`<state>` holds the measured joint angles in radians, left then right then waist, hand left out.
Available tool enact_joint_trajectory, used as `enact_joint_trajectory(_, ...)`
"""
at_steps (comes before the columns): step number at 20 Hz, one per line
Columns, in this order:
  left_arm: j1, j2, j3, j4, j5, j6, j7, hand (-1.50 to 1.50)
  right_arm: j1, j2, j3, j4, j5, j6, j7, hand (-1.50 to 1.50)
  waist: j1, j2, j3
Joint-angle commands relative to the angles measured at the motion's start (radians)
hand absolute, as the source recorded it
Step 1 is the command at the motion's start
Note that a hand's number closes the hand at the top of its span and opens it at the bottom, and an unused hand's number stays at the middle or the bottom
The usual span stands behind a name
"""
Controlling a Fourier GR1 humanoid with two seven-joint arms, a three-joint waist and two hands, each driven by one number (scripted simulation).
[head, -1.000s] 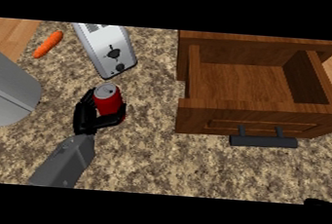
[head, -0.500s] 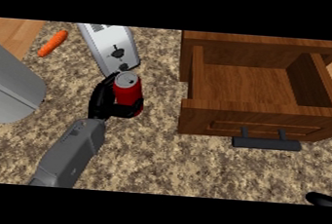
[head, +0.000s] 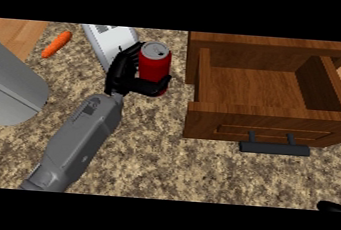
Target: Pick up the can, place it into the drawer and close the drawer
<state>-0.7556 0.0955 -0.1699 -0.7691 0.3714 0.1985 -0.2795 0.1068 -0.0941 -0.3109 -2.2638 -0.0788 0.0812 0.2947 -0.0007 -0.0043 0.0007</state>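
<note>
can [head: 154, 61] gripped by curled left hand [head: 126, 79], seemingly lifted, beside open drawer [head: 265, 122].

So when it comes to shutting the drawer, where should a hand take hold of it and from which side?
Take the dark bar handle on the drawer's front panel. It sticks out toward the robot on two posts, so fingers can probably hook or push it from the near side, driving the open drawer straight back into its cabinet.

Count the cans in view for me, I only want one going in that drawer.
1. The red can is held in the left hand, fingers curled round it, left of the open drawer. The drawer's visible inside holds none; its back is hidden.
</note>
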Motion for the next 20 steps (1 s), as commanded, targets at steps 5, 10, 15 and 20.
enact_joint_trajectory(5,-0.142,-0.035,-0.02,-0.198,-0.041,0.126,0.281,1.5,-0.027,-0.046,-0.052,-0.01,-0.061,0.013,0.059,-1.5,-0.004,0.0,0.0)
enact_joint_trajectory(10,-0.289,-0.037,0.008,-0.175,-0.069,0.148,0.394,1.5,-0.006,-0.016,-0.022,-0.025,-0.028,0.008,0.036,-1.5,-0.013,0.004,0.0)
enact_joint_trajectory(15,-0.418,-0.093,-0.023,-0.155,-0.117,0.235,0.501,1.5,-0.021,0.021,0.033,-0.029,0.029,-0.02,0.028,-1.5,-0.01,0.002,0.0)
enact_joint_trajectory(20,-0.525,-0.095,0.027,0.014,-0.113,0.197,0.455,1.5,-0.025,0.018,0.034,-0.069,0.026,-0.031,0.075,-1.5,-0.021,0.007,0.0)
